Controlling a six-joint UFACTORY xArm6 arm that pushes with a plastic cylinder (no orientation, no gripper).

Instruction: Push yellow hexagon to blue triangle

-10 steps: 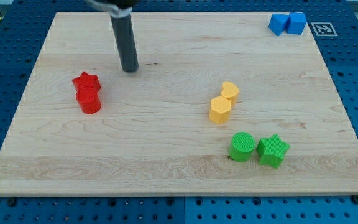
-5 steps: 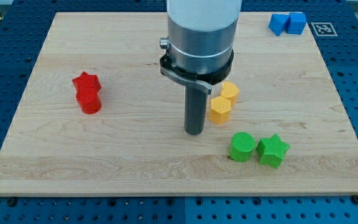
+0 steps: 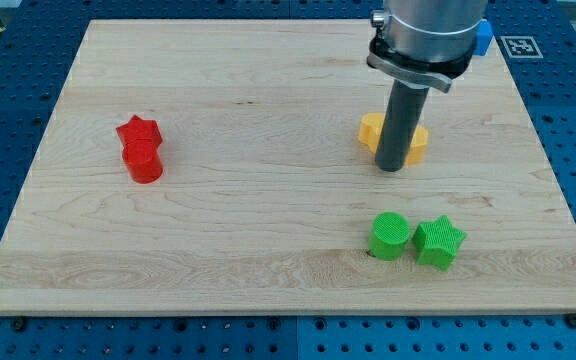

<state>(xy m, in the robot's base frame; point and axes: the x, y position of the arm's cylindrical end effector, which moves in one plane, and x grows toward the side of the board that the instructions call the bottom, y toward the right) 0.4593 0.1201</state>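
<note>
My tip [image 3: 392, 168] rests on the wooden board [image 3: 268, 230], right of centre. Two yellow blocks sit just behind the rod, touching it: one shows on its left [image 3: 370, 130], the other on its right [image 3: 418, 143]. The rod hides their middles, so I cannot tell which is the hexagon. At the view's top right only a sliver of a blue block [image 3: 484, 38] shows beside the arm body. The arm hides the other blue block.
A red star [image 3: 138, 130] and a red cylinder [image 3: 145, 162] sit together at the view's left. A green cylinder [image 3: 390, 236] and a green star [image 3: 439, 243] sit below my tip. A printed marker tag [image 3: 521, 46] lies off the board's top right corner.
My tip has moved right and up the view, from left of the yellow blocks to just below them. Both yellow blocks have shifted up and to the right. The arm now covers the blue blocks.
</note>
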